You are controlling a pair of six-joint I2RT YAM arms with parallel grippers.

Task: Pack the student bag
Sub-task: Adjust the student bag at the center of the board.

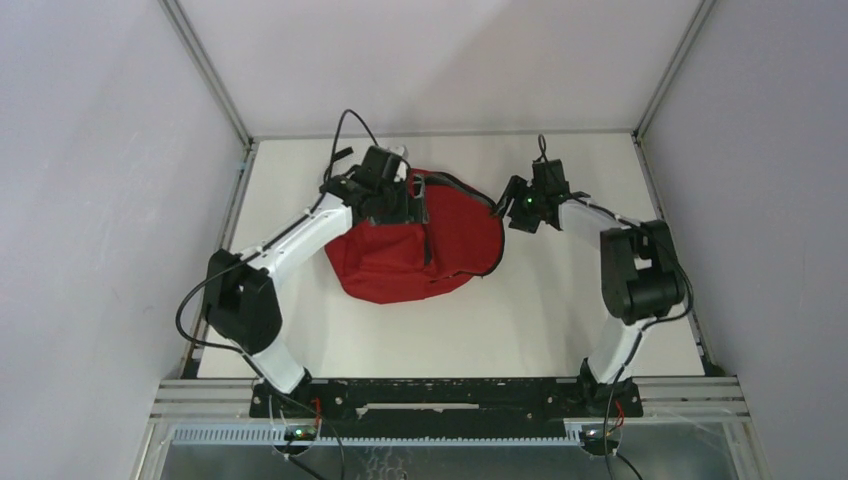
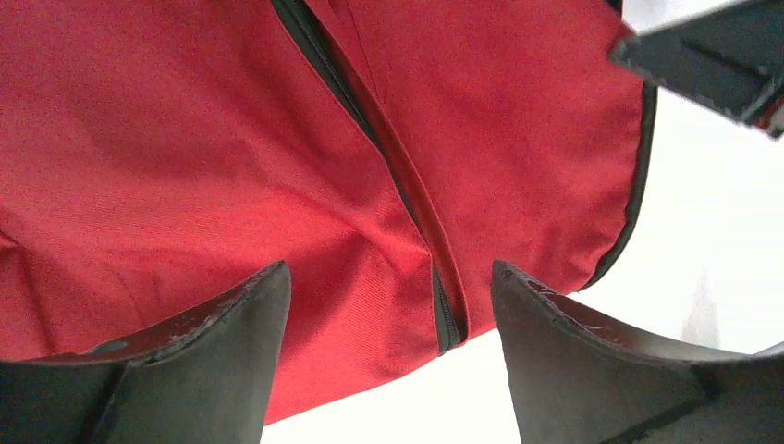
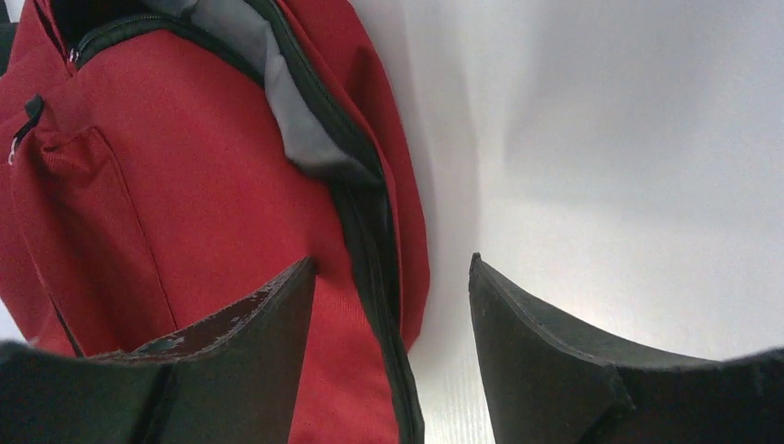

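We are seeing the student bag (image 1: 420,255) lying centre frame in the top view on the white table (image 1: 560,320). Our left gripper (image 2: 388,277) is hanging wide apart over its red fabric, empty; our right gripper (image 3: 393,268) is partly open at the bag's right edge, gripping nothing.

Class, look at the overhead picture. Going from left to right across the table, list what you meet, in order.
In order: left arm's black elbow → red backpack → right gripper → right arm's black elbow. The left gripper sits over the backpack, so it is left out.
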